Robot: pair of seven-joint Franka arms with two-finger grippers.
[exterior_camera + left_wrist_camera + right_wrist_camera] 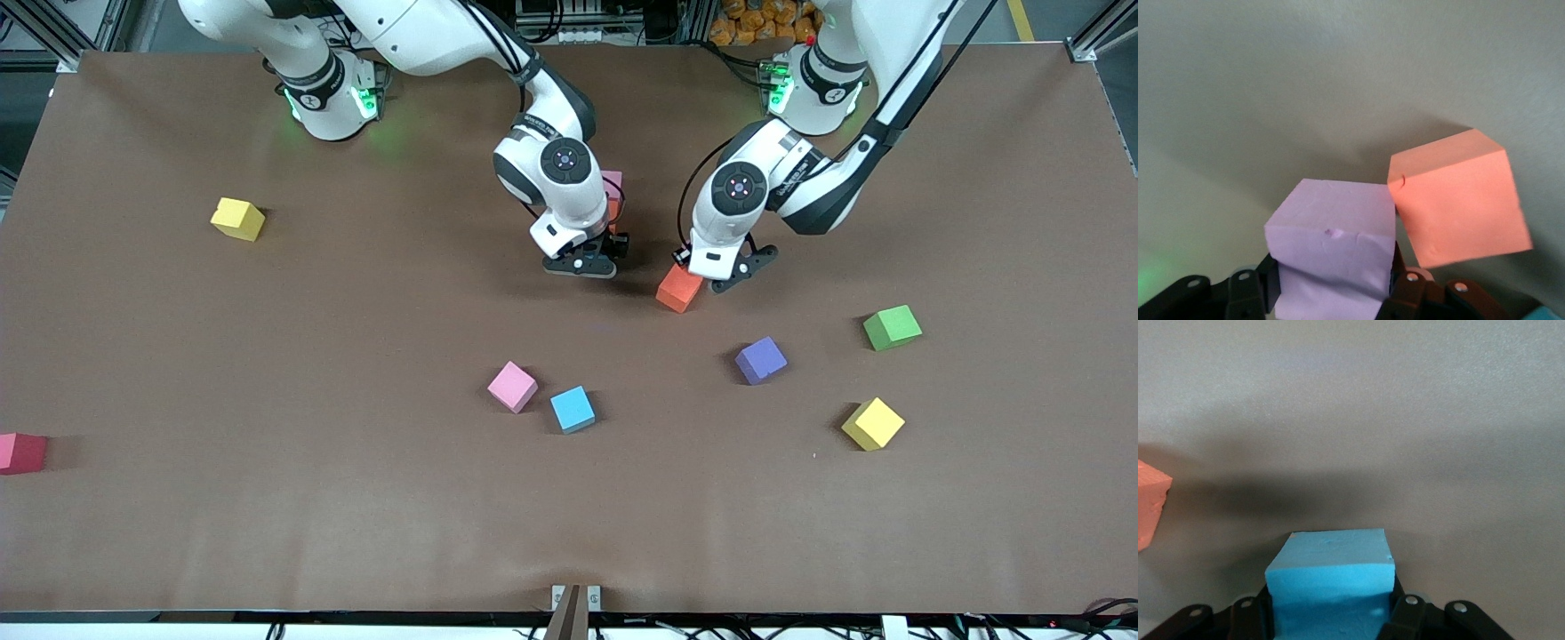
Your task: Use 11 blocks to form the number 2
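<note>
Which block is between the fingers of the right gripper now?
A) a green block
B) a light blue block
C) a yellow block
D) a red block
B: the right wrist view shows the right gripper closed on a light blue block.

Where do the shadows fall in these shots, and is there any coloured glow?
Front view: green light from the arm bases tints the table; the loose cubes cast short dark shadows. Left wrist view: the orange cube throws a soft shadow, and a green tint shows in one corner. Right wrist view: a broad dark band lies above the blue cube.
</note>
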